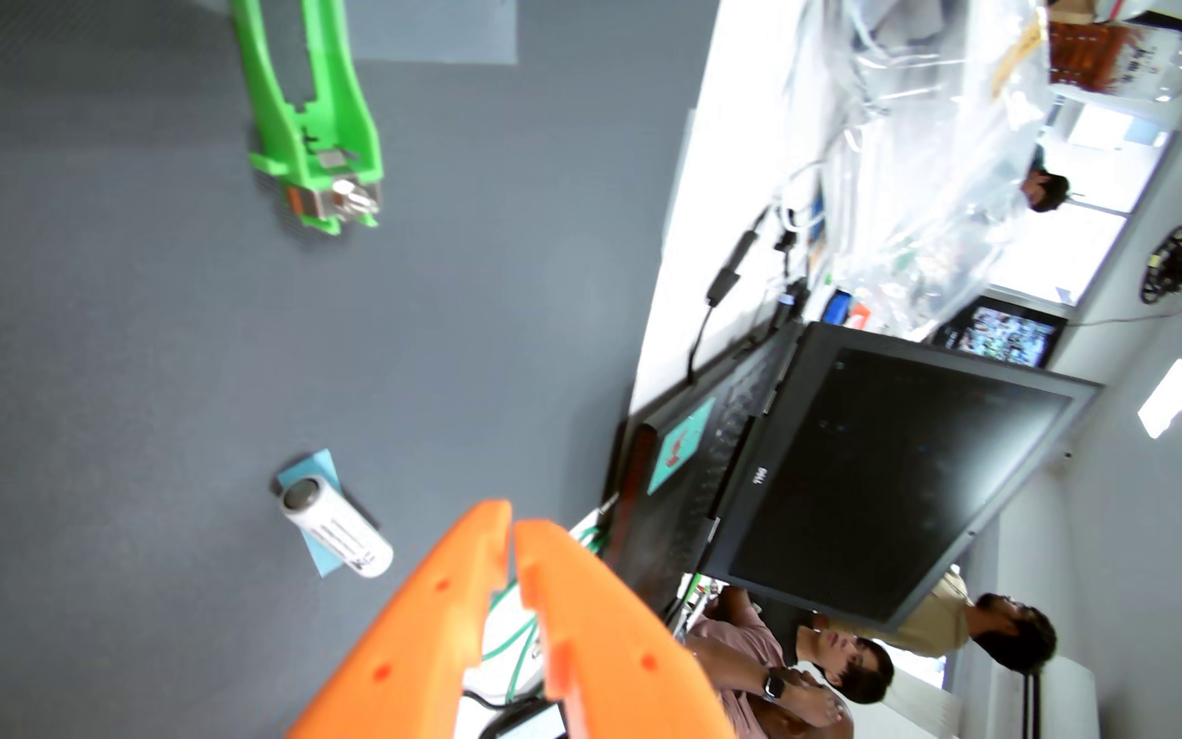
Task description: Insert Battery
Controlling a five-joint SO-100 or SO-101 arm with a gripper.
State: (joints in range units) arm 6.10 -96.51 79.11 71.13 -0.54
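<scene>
In the wrist view a white cylindrical battery lies on a small blue patch on the grey mat. My orange gripper enters from the bottom edge, its two fingertips touching, shut and empty. The tips sit just right of the battery, apart from it. A green battery holder with a metal contact at its near end lies at the upper left, far from the gripper.
The grey mat ends at a white table edge on the right. Beyond it stand an open black laptop, cables, clear plastic bags and several people. A pale blue sheet lies at the top by the holder.
</scene>
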